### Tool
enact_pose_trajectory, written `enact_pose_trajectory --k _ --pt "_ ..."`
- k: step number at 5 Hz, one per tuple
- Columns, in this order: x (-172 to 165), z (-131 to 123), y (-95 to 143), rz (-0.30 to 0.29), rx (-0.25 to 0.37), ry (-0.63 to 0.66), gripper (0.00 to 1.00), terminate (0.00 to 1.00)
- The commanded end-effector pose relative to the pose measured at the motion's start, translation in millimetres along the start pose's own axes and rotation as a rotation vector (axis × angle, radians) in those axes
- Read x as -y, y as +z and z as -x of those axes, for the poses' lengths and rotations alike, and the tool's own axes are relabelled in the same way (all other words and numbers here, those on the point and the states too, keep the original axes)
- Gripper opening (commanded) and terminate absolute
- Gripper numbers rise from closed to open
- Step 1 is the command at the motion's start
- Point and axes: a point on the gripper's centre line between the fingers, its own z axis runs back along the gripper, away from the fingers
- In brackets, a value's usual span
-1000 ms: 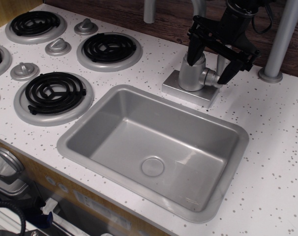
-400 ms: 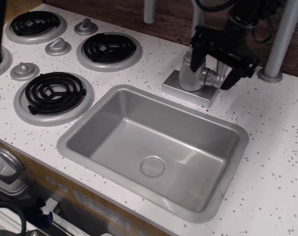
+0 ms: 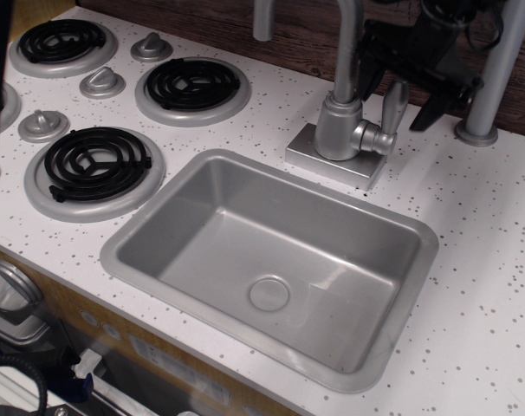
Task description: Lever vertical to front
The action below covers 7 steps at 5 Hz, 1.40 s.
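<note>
Lever [image 3: 392,106]: a small silver paddle on the right side of the faucet body [image 3: 339,128], joined to it by a short round stub; the faucet stands at the back edge of the sink [image 3: 141,227] on the white speckled table [image 3: 496,260].

Lever's long axis: nearly upright, paddle tip pointing up with a slight lean, stub at the bottom. It looks not yet swung toward the front.

Gripper [image 3: 418,65]: black, up behind and to the right of the lever, close to the back wall and beside a grey post [image 3: 492,74].

Jaws: spread apart and holding nothing; one dark finger shows clearly on the right, the other partly blends into the black body, so the full width of the opening is hard to read.

Lever from jaws: down, to the left and toward the front edge of the table; near, but not touching, with a gap visible between the paddle and the black fingers.

What the next move hangs on, as I judge it: the jaws would need to come forward and down to meet the paddle's upper end, then carry that end toward the sink so it pivots about the stub.

Risk, as I judge it: the curved spout [image 3: 347,43] rises just left of the lever, leaving little room on that side.
</note>
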Motion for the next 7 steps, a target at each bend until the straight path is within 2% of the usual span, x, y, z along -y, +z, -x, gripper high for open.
enact_pose_trajectory --k 1,2,4,6,7 --pt "-14 -24 21 0.003 0.056 0.004 1.00 0.00" --pt "-15 -27 15 0.030 0.046 0.007 0.00 0.00" --pt "-8 -17 10 0.054 0.009 0.038 0.00 0.00" --pt "-4 18 19 0.040 -0.070 0.095 0.00 0.00" --pt "-3 28 6 0.078 -0.107 0.095 0.00 0.00"
